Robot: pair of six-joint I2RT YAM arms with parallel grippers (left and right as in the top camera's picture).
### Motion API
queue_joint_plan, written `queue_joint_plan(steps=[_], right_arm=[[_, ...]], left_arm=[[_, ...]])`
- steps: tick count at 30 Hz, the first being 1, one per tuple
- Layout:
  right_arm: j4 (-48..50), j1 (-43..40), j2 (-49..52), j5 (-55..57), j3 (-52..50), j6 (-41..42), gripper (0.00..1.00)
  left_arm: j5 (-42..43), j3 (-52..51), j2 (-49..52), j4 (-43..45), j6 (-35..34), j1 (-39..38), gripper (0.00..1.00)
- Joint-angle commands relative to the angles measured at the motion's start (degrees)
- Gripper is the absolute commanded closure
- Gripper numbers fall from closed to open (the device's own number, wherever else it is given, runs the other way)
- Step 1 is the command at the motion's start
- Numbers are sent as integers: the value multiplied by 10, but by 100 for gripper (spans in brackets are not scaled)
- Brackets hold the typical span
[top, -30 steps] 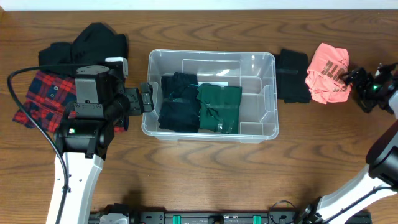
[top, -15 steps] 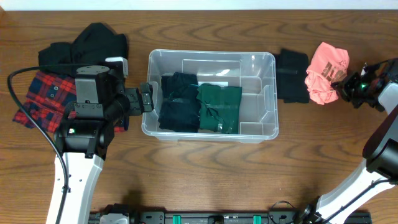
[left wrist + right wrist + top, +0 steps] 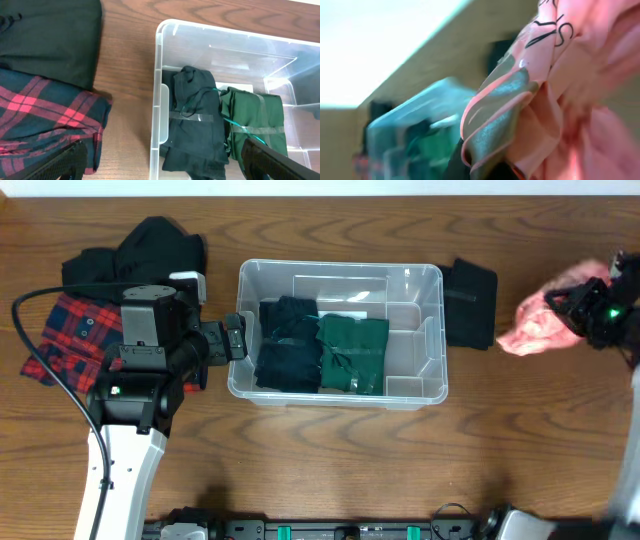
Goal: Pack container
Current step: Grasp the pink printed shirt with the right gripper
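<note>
Two folded clothes lay side by side inside the container [image 3: 340, 266], a dark one [image 3: 288, 345] and a green one [image 3: 352, 355]. They sat toward the left end, so there was room on the right for more. The container stood in the middle of the worktop [image 3: 330, 460], between the two arms, where each arm could reach it.

The left tool [image 3: 232, 338] was spread wide and held nothing. It waited just beside the container's left wall, maybe to stop the tub from sliding (that is only my guess). Near that arm lay a red checked cloth [image 3: 60, 340] and a black pile [image 3: 140, 250], likely next to be packed.

Over on the right, the right tool [image 3: 590, 305] was pressed together on a pink cloth [image 3: 545, 325], pinching a bunch of it. The cloth looked to be up off the worktop, but the picture was blurry there, so I could not be sure. A black folded cloth [image 3: 470, 305] lay just beside the container's right wall. I think the pink cloth was held like that so it could go into the open space in the container.
</note>
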Motion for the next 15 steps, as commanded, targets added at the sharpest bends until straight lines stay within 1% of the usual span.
queue_joint_plan(steps=[1, 4, 7, 9, 12, 15], right_arm=[[-8, 53, -71, -60, 3, -17, 99], [-8, 108, -107, -91, 3, -6, 99], [-4, 170, -115, -129, 3, 29, 99], [2, 207, -111, -127, 1, 32, 99], [12, 255, -99, -96, -6, 43, 99], [45, 293, -73, -81, -21, 53, 99]], left_arm=[[-7, 7, 0, -1, 5, 3, 2], [-7, 7, 0, -1, 5, 3, 2], [-7, 7, 0, -1, 5, 3, 2], [-7, 7, 0, -1, 5, 3, 2], [-7, 7, 0, -2, 5, 3, 2], [-7, 7, 0, -1, 5, 3, 2]])
